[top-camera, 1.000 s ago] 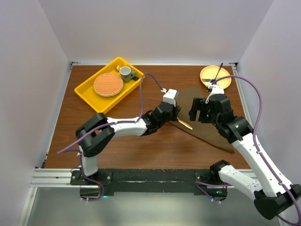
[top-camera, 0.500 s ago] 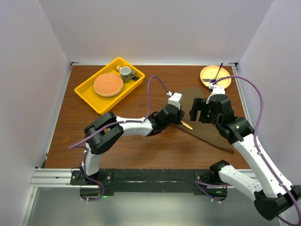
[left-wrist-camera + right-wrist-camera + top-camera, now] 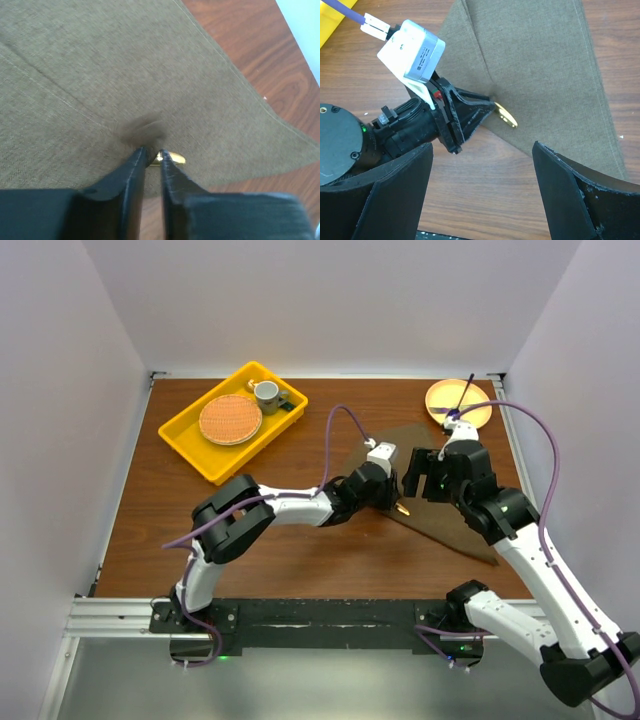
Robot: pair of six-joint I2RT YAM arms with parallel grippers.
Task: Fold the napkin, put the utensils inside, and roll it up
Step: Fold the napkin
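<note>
Since the job at hand is laying cutlery on the cloth, the far-left things sit out of the way: a yellow tray holds a round woven mat and a cup, well apart from the work.

The left arm lies low and stretched out to the right across the table, elbow bent, wrist pitched down so its fingers point at the cloth's near-left edge. That flat reach suits setting a long thin piece down rather than dropping it. The left gripper has its jaws almost together, only a slim gap between them, with the rounded end of a gold utensil showing right at the tips. Whether the piece is pinched or already let go, I cannot tell. The rest of it is hidden behind the fingers.

The napkin lies right of centre, already folded to a triangle, with a seam line crossing it. The utensil's end rests at its near-left border.

The right gripper hangs above that same spot, jaws spread wide and holding nothing. Its arm is raised and bent over the cloth, probably waiting to help with the roll.

At the far right, a plate carries a dark spoon, not part of this step.
</note>
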